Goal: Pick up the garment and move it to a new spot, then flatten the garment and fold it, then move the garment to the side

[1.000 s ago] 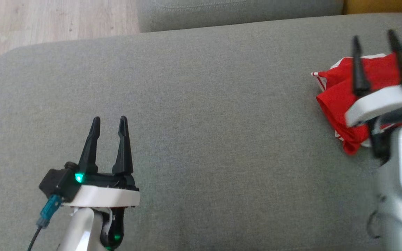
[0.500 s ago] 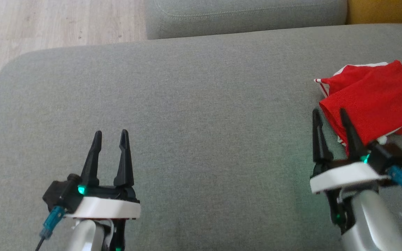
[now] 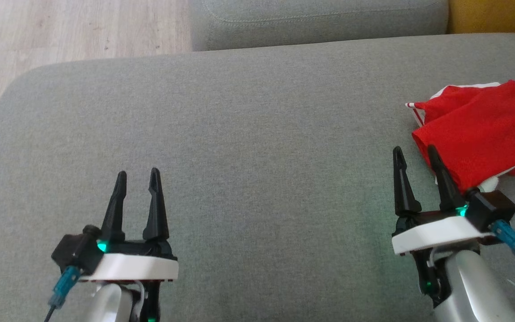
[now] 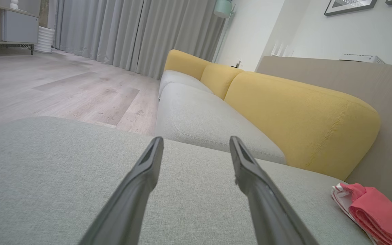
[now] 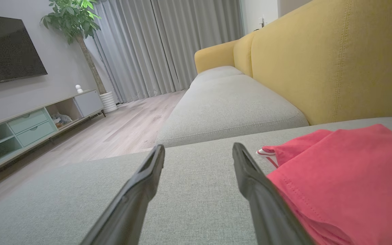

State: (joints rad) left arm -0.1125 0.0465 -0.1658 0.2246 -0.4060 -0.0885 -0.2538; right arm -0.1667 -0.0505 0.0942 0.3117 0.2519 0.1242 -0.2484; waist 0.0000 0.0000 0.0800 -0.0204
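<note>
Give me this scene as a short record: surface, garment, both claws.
Surface: grey fabric sofa cushion
Garment: red cloth garment with white striped trim, loosely folded, at the cushion's right side, unheld
Left: left claw open, empty, over bare cushion
Right: right claw open, empty, beside the garment's left edge; contact unclear

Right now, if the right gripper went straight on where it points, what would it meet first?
Probably the red garment, whose edge lies beside the right gripper; otherwise it skims the grey cushion. Depth is unclear.
</note>
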